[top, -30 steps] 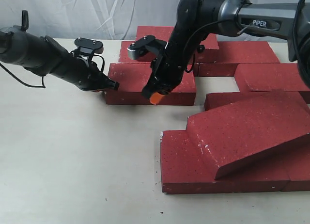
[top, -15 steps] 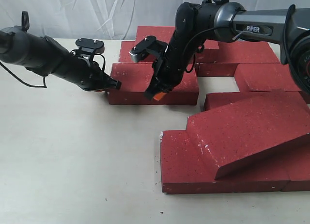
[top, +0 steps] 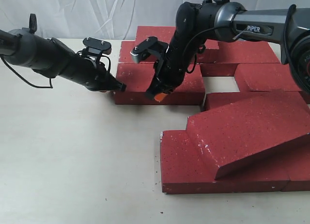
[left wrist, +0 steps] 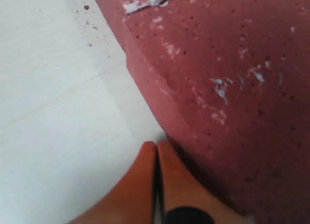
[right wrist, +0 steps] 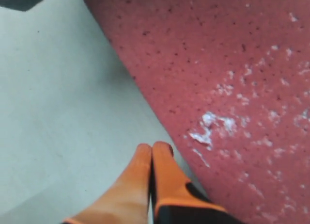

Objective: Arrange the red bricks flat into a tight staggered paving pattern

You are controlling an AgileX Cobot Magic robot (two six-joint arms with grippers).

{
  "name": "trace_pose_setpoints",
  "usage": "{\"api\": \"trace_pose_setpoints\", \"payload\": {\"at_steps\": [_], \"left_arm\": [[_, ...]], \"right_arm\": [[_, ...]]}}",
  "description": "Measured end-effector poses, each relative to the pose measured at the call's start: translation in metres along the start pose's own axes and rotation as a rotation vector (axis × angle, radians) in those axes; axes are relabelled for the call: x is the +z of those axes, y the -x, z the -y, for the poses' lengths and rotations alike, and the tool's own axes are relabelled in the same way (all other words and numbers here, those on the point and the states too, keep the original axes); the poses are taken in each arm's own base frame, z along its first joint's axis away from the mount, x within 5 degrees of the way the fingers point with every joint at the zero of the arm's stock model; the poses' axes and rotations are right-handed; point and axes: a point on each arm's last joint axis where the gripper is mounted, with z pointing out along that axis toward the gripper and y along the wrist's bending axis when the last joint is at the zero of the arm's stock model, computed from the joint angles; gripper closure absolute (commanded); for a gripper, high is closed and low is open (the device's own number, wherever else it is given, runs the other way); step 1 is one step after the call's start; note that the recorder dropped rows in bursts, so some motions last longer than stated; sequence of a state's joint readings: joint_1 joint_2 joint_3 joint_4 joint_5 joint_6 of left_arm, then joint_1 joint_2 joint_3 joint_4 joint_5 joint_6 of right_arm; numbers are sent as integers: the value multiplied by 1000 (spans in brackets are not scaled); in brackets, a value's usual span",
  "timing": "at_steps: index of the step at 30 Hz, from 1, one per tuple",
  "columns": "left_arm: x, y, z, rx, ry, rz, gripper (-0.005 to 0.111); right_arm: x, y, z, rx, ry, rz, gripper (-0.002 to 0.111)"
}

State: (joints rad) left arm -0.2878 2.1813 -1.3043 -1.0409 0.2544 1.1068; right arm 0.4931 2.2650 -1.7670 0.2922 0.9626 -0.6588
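Left gripper (top: 120, 88): orange fingers pressed together, nothing held. Its tip touches the left end face of a flat brick (top: 145, 78) lying at its 3 o'clock. The left wrist view agrees: fingertips (left wrist: 145, 161) shut, against the brick's lower corner.

Right gripper (top: 157, 95): jaws likewise closed and empty, tip at the same brick's front edge, low near the table (top: 72, 161).

Remaining red bricks (top: 242, 52) lie flat from 12 to 4 o'clock of it. At 5 o'clock a tilted brick (top: 247, 129) leans across the front row.
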Motion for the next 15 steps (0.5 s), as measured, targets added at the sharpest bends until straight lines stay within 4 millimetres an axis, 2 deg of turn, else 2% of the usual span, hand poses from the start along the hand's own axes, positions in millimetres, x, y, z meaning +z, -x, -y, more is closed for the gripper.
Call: {"api": "trace_pose_setpoints", "payload": {"at_steps": [4, 9, 15], "left_arm": [[-3, 1, -5, -9, 5, 6, 107], [-13, 3, -18, -39, -21, 4, 107], [-14, 0, -15, -55, -85, -25, 107]], "right_arm": [[-3, -1, -2, 1, 15, -15, 109], [-25, 4, -5, -13, -10, 25, 109], [-36, 4, -7, -26, -20, 19, 109]]}}
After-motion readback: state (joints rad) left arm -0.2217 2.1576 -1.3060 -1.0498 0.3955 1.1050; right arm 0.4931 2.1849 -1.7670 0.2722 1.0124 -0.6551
